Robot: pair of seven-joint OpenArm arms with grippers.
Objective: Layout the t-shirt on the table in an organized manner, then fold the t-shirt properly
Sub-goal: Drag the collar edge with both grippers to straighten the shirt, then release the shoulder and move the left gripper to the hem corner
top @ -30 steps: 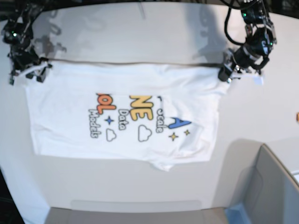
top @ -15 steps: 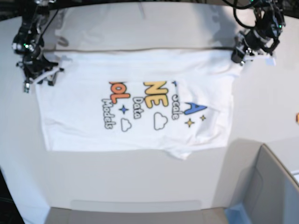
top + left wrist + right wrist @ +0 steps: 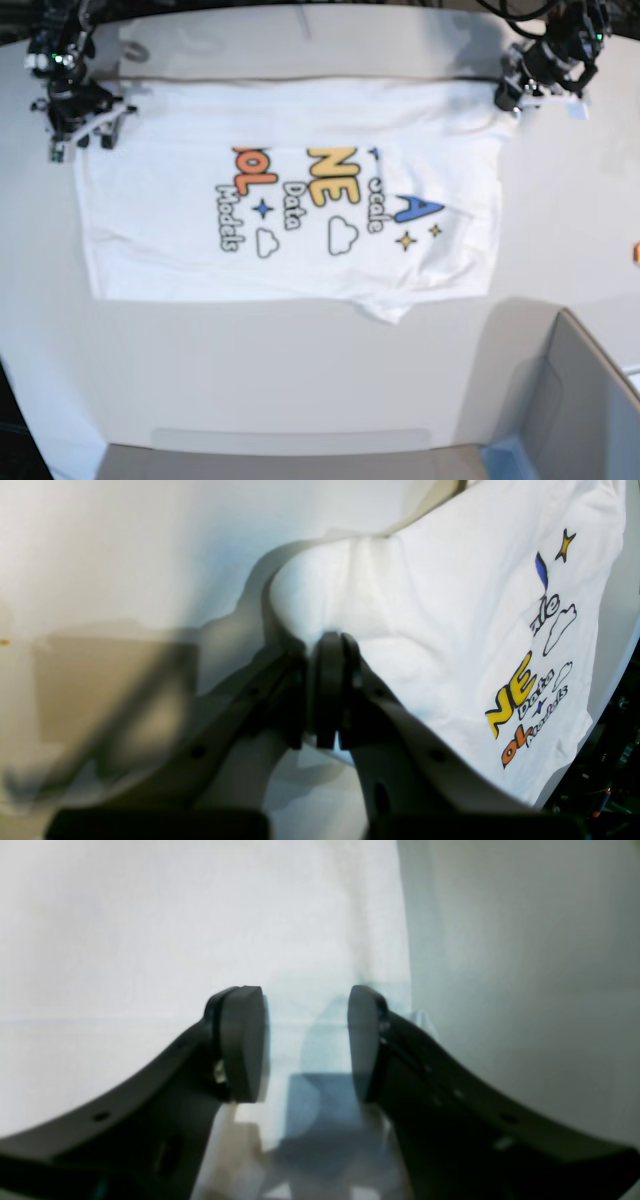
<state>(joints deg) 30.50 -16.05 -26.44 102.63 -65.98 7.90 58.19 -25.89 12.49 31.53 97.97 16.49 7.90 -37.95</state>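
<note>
The white t-shirt [image 3: 300,200] lies spread print-up on the white table [image 3: 300,380], with a small fold poking out at its near edge. At the shirt's far right corner, my left gripper [image 3: 508,97] is shut on a bunched fold of cloth. The left wrist view shows that pinch [image 3: 332,650] with the t-shirt [image 3: 450,605] stretching away. My right gripper [image 3: 80,135] sits at the far left corner. In the right wrist view its fingers [image 3: 240,1040] stand apart over the t-shirt's edge [image 3: 150,940], open [image 3: 305,1035], with nothing visibly pinched between them.
A grey bin [image 3: 590,400] with a blue corner [image 3: 510,460] stands at the near right. An orange item [image 3: 636,252] peeks in at the right edge. The table's curved far edge runs just behind both grippers.
Both grippers and the t-shirt have shifted toward the table's far edge and slightly rightward in the base view. The shirt's far hem now runs straighter between them.
</note>
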